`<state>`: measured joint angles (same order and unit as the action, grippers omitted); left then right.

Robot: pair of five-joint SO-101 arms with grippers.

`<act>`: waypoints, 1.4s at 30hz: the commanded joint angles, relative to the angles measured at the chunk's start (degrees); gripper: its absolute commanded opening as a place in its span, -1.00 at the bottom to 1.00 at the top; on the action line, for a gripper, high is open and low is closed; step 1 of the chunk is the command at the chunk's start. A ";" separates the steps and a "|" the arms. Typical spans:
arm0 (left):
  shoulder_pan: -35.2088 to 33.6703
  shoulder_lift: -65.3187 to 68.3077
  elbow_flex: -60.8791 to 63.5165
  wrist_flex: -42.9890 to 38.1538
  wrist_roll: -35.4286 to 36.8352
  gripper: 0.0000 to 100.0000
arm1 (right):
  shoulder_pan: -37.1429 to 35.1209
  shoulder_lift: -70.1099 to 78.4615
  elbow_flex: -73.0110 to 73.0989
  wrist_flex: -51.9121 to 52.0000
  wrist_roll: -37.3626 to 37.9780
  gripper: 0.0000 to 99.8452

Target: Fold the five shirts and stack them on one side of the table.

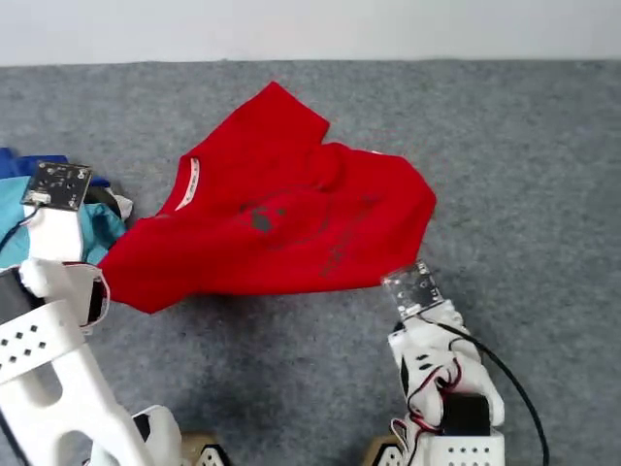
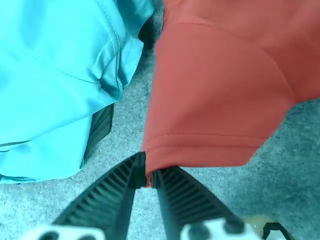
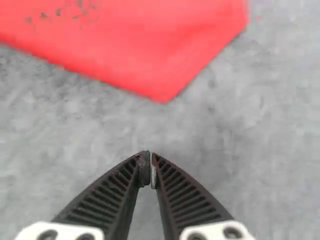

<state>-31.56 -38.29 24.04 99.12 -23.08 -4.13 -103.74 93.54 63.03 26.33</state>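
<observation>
One red short-sleeved cloth shirt [image 1: 281, 214] lies rumpled in the middle of the grey carpeted desk [image 1: 505, 146]. The left tool [image 2: 148, 175] is clenched on its sleeve hem, and the right tool [image 3: 150, 170] is pinched together on nothing over bare desk near the shirt's lower corner. At the desk's left edge, one turquoise cloth shirt [image 2: 50, 75], a strip of darker blue fabric [image 1: 19, 163] and a bit of black fabric [image 2: 101, 125] form a heap, partly under the left arm and cut off, so its count is unclear.

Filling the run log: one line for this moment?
left gripper: shut on red shirt hem | right gripper: shut, empty | teal shirt: beside
</observation>
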 commanded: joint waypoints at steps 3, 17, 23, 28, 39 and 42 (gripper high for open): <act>2.02 -1.49 -0.31 1.67 -0.44 -0.97 | -6.02 0.48 2.20 -4.88 0.97 -0.98; 3.08 -1.49 -0.13 1.67 -0.35 -0.97 | -11.03 1.63 -8.97 6.37 1.05 -0.98; 3.25 -1.49 -0.04 1.67 -0.35 -0.97 | -14.46 17.45 -21.45 9.36 -3.08 -0.98; 3.16 -1.49 -0.04 1.58 -0.35 -0.97 | -18.15 40.13 -30.86 7.25 -6.86 -0.98; 3.08 -1.49 -0.04 1.58 -0.35 -0.97 | -18.51 84.26 -43.69 -12.88 -6.95 -0.98; 3.08 -1.49 -0.04 1.58 -0.35 -0.97 | -18.42 95.08 -50.73 -14.73 -6.86 -0.98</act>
<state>-28.48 -38.29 24.13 99.21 -23.16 -22.51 -17.76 50.81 50.46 19.82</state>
